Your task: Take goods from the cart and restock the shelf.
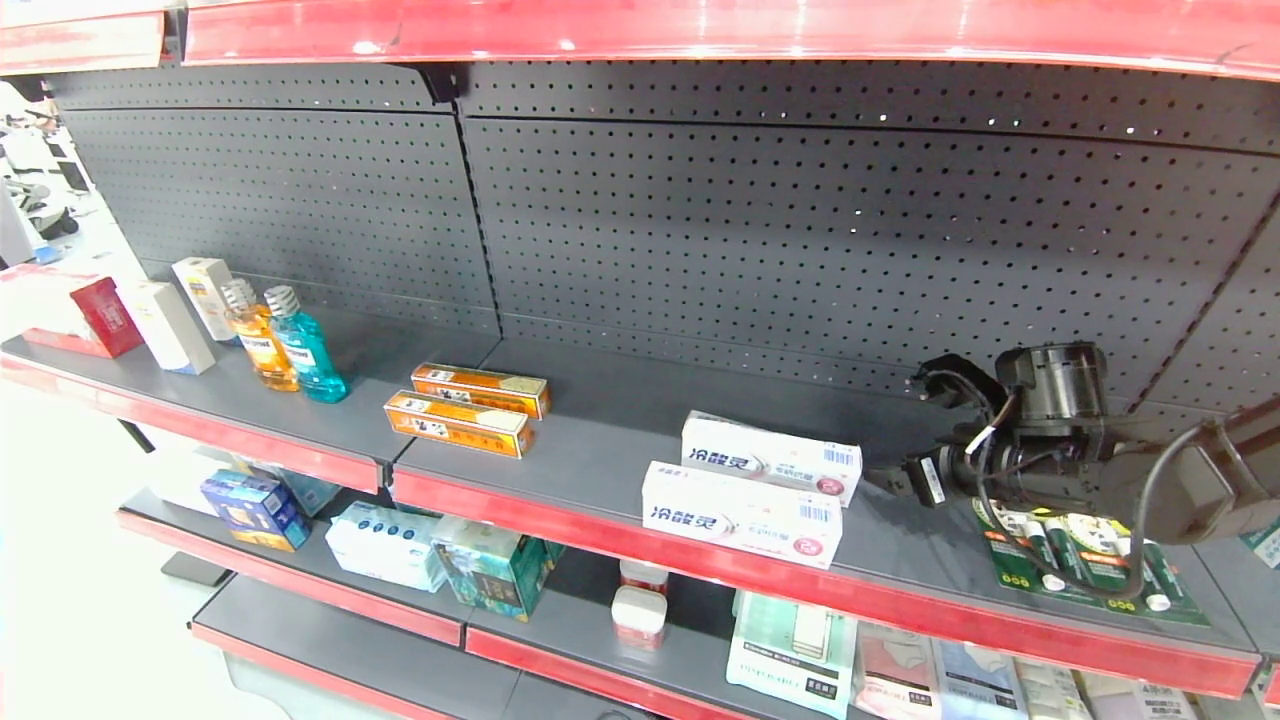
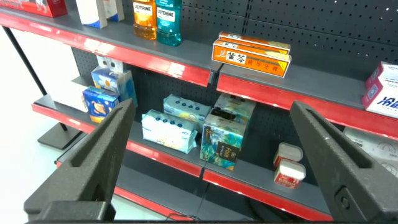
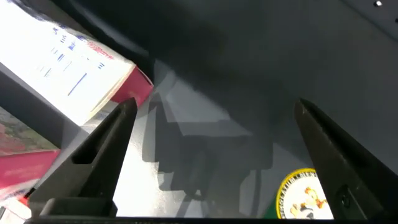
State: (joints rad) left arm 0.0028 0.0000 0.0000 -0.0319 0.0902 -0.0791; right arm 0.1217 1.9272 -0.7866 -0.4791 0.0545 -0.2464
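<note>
right gripper [image 3: 214, 112]: fingers released and spread wide, with nothing between them but bare shelf [image 1: 620, 430].
left gripper [image 2: 211, 106]: fingers released, empty. It hangs off the shelf front and looks toward the lower tiers.
green pack [image 1: 1085, 565]: the task's item. It lies flat on the shelf, face up, behind the right fingertips and under the wrist. In the right wrist view one corner of it sits just outside one finger. It does not touch either finger.
white boxes [image 1: 770, 455]: two long cartons ahead of the right fingertips, and the nearer end sits just outside the other finger. I can't tell whether they touch or only come close.
step in hand (judgement): the pack is down and the fingers are free of it, so this reads as clearing the arm off the shelf before going for more goods.
how to do it well: keep the fingers released. Lift a little first, then draw back along the line the fingers point, not sideways. A sideways swing would put one finger into the carton end and the other across the pack.
risk: in the head view the arm's cable loops low over the pack, and a flat retreat may snag it and drag the pack toward the red lip.
pack axis: the items inside run back to front across the shelf, tops toward the pegboard. The card looks longer along the shelf edge, but the arm covers part of it, so that is not certain.
carton axis: long sides run along the shelf front, and the end faces point at the right fingers.
</note>
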